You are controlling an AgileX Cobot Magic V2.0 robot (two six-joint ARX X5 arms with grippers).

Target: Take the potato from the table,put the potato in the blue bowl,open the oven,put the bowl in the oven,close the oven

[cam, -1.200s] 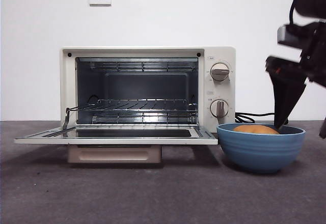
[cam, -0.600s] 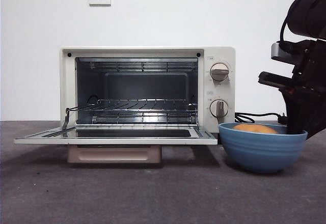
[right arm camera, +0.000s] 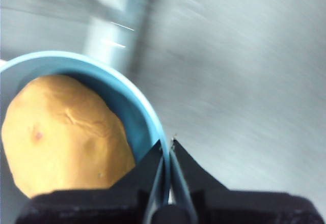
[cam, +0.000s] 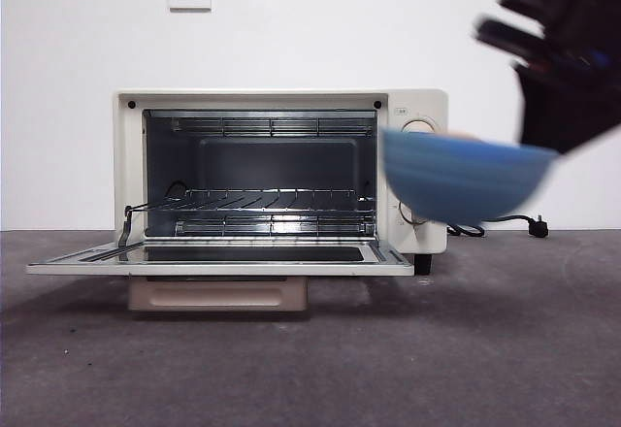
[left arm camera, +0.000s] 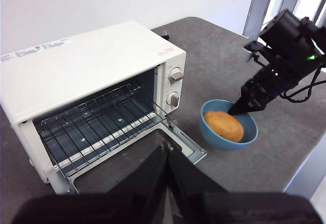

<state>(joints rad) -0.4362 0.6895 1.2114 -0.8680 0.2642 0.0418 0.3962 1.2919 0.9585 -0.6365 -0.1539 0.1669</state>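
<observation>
Right gripper (right arm camera: 169, 147) pinches bowl (cam: 461, 180) rim, potato (right arm camera: 63, 135) inside, airborne beside open oven (cam: 281, 170); best kept level, entering rack squarely; left gripper (left arm camera: 167, 150) closed, idle.

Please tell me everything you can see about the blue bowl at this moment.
The blue bowl is round and deep, matte blue with a lighter rim. It is lifted off the table, blurred by motion, level with the knobs of the open oven. The potato lies inside. The right pincer is shut on its rim, one jaw inside and one outside.
</observation>
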